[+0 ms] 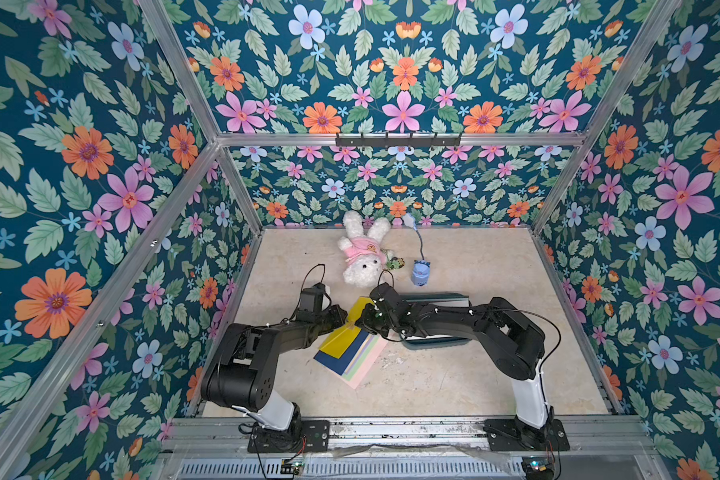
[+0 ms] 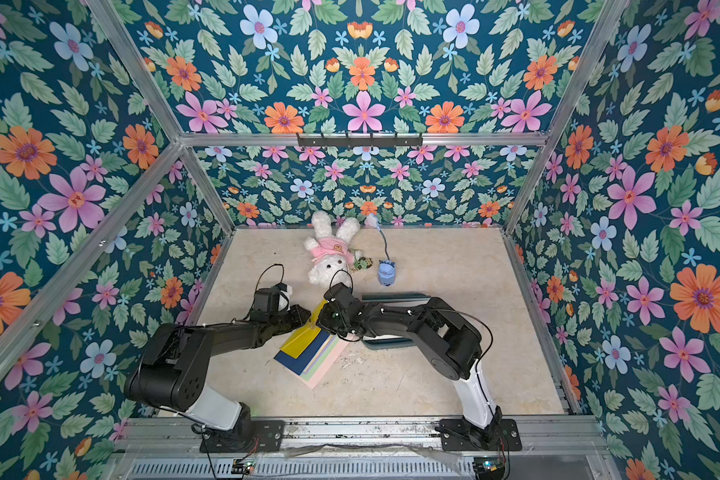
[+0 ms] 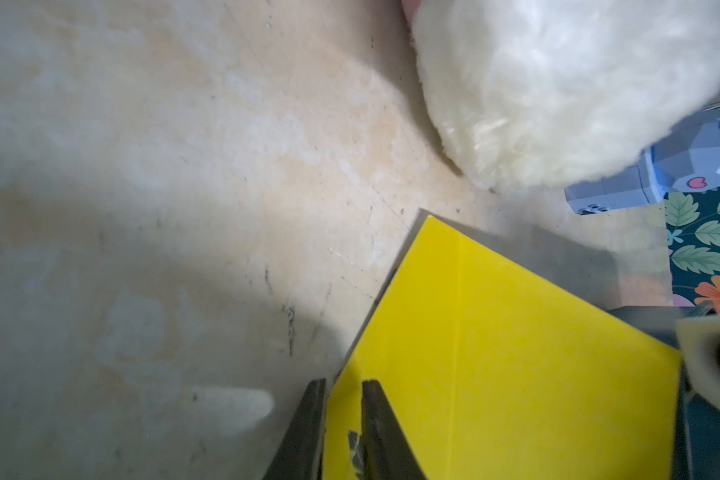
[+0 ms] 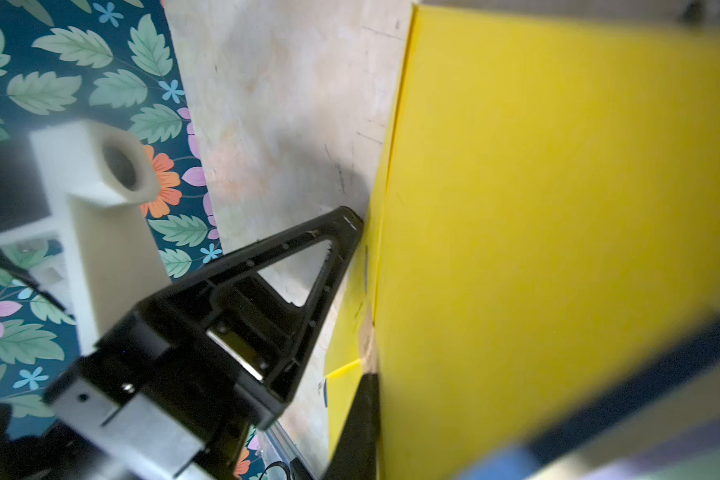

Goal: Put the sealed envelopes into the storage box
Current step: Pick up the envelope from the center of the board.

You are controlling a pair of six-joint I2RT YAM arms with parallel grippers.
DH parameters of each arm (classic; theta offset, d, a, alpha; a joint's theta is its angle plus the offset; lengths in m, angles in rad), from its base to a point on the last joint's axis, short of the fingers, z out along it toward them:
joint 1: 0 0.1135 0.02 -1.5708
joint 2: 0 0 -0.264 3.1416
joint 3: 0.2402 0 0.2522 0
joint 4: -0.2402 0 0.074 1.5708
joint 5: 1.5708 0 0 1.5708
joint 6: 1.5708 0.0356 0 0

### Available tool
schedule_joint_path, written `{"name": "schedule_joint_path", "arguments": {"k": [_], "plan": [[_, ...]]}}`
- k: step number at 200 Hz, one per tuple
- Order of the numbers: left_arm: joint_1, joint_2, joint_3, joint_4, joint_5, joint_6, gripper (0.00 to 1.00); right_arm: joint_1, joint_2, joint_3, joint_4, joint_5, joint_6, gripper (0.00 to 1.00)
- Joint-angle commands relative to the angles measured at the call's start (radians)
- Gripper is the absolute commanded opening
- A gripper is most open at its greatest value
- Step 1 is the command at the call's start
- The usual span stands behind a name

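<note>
Ok so the teal box (image 1: 433,297) is on the table (image 1: 474,374), mostly covered by the right arm in both top views, so I can't say what's in it. Just beside the box, off the end nearest the left arm, the stack of envelopes (image 1: 360,361) lies flat and fanned out, with navy, lilac, green and pink edges showing. The yellow envelope (image 1: 344,338) is on top of that stack, one end tilted up off the pile.

The right gripper (image 1: 362,321) is squeezed together on that raised end. In its wrist view one finger (image 4: 360,419) lies flat against the yellow paper. The left gripper (image 3: 341,384) has the same envelope's edge between its jaws with a small gap showing, and honestly I can't tell if it's actually pinching.

Past the box's far side there's a white plush bunny (image 1: 364,253) and a little blue toy (image 1: 420,272).
</note>
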Motion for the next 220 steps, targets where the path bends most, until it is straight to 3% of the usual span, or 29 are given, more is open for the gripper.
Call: {"name": "schedule_joint_path", "arguments": {"k": [1, 29, 68, 98, 135, 174, 203, 220], "plan": [[0.0, -0.048, 0.002, -0.083, 0.003, -0.009, 0.27, -0.002, -0.014, 0.008, 0.027, -0.001, -0.046, 0.0], [0.002, -0.207, 0.05, -0.195, -0.054, -0.01, 0.35, -0.002, -0.081, 0.008, 0.019, 0.006, -0.14, 0.0], [0.013, -0.442, 0.125, -0.316, -0.071, 0.026, 0.57, -0.013, -0.199, 0.001, 0.007, -0.037, -0.329, 0.0], [0.025, -0.562, 0.158, -0.325, 0.1, 0.067, 0.59, -0.042, -0.323, -0.05, 0.024, -0.129, -0.473, 0.0], [0.029, -0.654, 0.194, -0.315, 0.392, 0.104, 0.61, -0.086, -0.559, -0.239, 0.132, -0.19, -0.617, 0.0], [0.028, -0.714, 0.197, -0.256, 0.564, 0.082, 0.61, -0.122, -0.755, -0.422, 0.355, -0.259, -0.597, 0.0], [0.028, -0.712, 0.158, -0.062, 0.712, -0.045, 0.62, -0.127, -0.788, -0.443, 0.412, -0.298, -0.583, 0.0], [0.027, -0.706, 0.152, -0.036, 0.761, -0.061, 0.61, -0.129, -0.79, -0.438, 0.423, -0.311, -0.579, 0.0]]}}
